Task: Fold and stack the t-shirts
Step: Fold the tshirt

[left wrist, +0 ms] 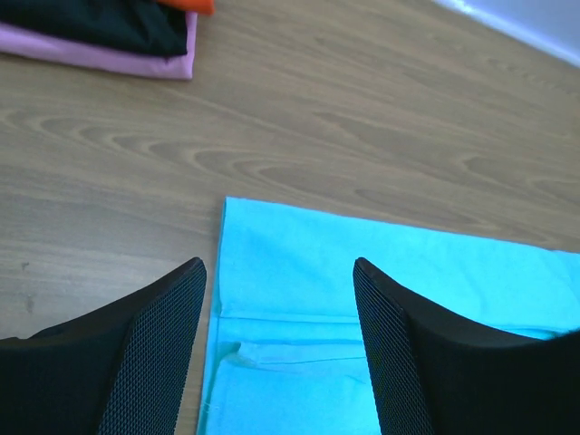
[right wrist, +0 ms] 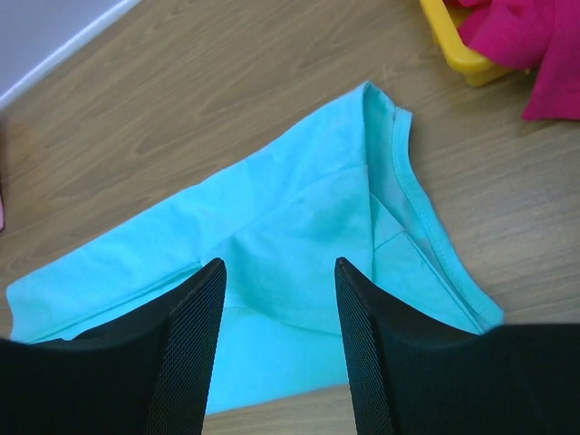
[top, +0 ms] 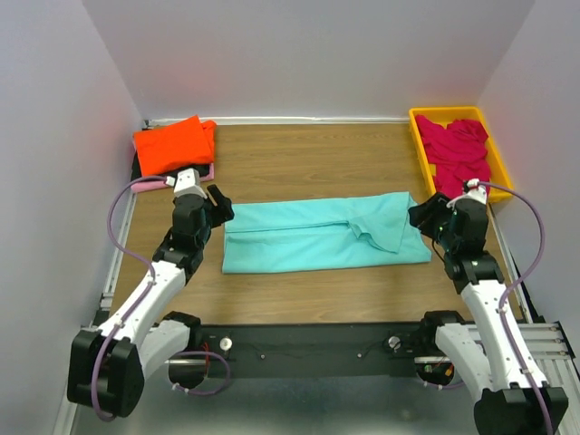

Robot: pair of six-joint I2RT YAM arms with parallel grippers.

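Note:
A turquoise t-shirt (top: 317, 236) lies folded lengthwise into a long strip across the middle of the table. My left gripper (top: 220, 210) hovers open over its left end (left wrist: 299, 299), empty. My right gripper (top: 426, 216) hovers open over its right end, where the collar and a folded sleeve show (right wrist: 299, 236), also empty. A folded orange-red t-shirt (top: 172, 145) tops a stack at the back left, with black (left wrist: 100, 23) and pale pink (left wrist: 109, 59) shirts under it. Magenta t-shirts (top: 458, 149) lie crumpled in the yellow tray.
The yellow plastic tray (top: 421, 149) stands at the back right, close to my right wrist. White walls close in the table on three sides. Bare wood (top: 308, 159) lies behind the turquoise shirt and in front of it.

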